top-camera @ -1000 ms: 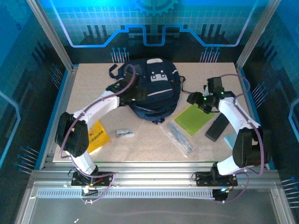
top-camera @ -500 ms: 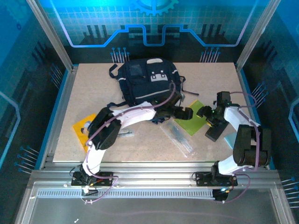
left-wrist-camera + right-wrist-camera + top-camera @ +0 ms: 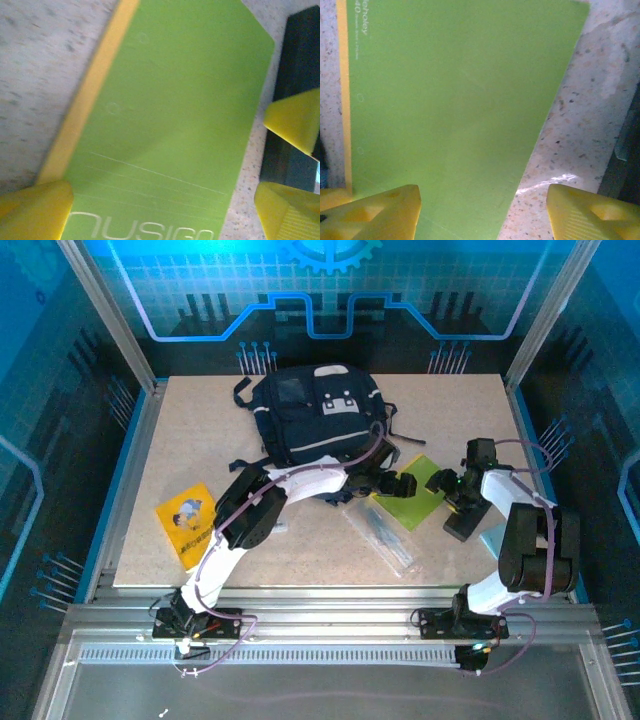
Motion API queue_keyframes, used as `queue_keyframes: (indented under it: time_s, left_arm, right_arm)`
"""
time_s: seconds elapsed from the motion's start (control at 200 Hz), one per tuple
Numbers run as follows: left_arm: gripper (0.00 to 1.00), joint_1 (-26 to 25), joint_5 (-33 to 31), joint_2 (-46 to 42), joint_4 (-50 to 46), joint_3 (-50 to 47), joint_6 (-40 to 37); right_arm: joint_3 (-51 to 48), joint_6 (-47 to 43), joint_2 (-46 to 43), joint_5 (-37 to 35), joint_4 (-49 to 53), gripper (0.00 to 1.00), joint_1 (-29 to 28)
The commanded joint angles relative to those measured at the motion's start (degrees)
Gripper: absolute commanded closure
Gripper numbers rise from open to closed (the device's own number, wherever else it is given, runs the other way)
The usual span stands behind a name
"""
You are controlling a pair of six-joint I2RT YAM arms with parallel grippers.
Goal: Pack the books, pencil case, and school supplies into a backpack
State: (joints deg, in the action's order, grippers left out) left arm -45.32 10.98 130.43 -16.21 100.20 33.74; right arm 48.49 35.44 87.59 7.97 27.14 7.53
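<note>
Enclosure (image 3: 330,300): lit blue panels on three sides, aluminium posts at the corners.
Table (image 3: 150,440): flat speckled beige board, with metal rails along the near edge.
Count: one backpack, two arms, two books, one black block, one pencil case.
Backpack (image 3: 315,420): navy, lying flat at the far centre of the table with its pale patches facing up; straps trail off both sides.
Yellow-green book (image 3: 412,502) (image 3: 170,100) (image 3: 455,100): flat on the board just near-right of the backpack, with both grippers over it.
Yellow book (image 3: 188,522): flat, well to the near-left of the backpack, close to the left table edge but not touching it.
Black block (image 3: 461,520) (image 3: 295,65): beyond the yellow-green book on the side away from the backpack, with a thin strip of board between them.
Pencil case (image 3: 383,538): lies at an angle on the near side of the backpack, apart from it.
Left gripper (image 3: 405,483) (image 3: 160,212): fingers spread wide above the lettered end of the yellow-green book, pinching nothing.
Right gripper (image 3: 447,487) (image 3: 482,212): fingers spread, one over the book and one over bare board, pinching nothing.
Open room: bare board shows left of the backpack and in the far-right corner; near-right of the backpack, the grippers, book and block crowd together.
</note>
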Motion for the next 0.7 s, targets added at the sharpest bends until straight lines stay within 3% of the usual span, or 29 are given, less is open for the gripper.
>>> queue_keyframes:
  time_s: [0.0,0.12,0.245,0.505,0.695]
  left_arm:
    - [0.05,2.2,-1.6,0.2,-2.9,1.4,-3.0]
    - [0.05,3.1,-1.6,0.8,-4.1,1.8,-4.6]
    - [0.07,2.8,-0.1,2.0,-5.4,2.1,-5.6]
    - [0.29,1.7,2.1,2.4,-8.9,1.8,-7.1]
    - [0.39,0.8,4.2,2.7,-9.5,0.7,-6.3]
  right_arm:
    - [0.8,-1.8,2.9,-7.5,3.7,0.32,0.0]
    - [3.2,-3.0,4.7,-9.8,5.7,0.31,-0.8]
    - [4.1,-2.3,7.4,-7.0,4.4,0.31,-2.4]
    - [5.6,0.6,12.3,-1.0,-0.9,0.31,-6.7]
    - [3.9,0.9,7.2,4.1,-4.1,0.33,-7.3]
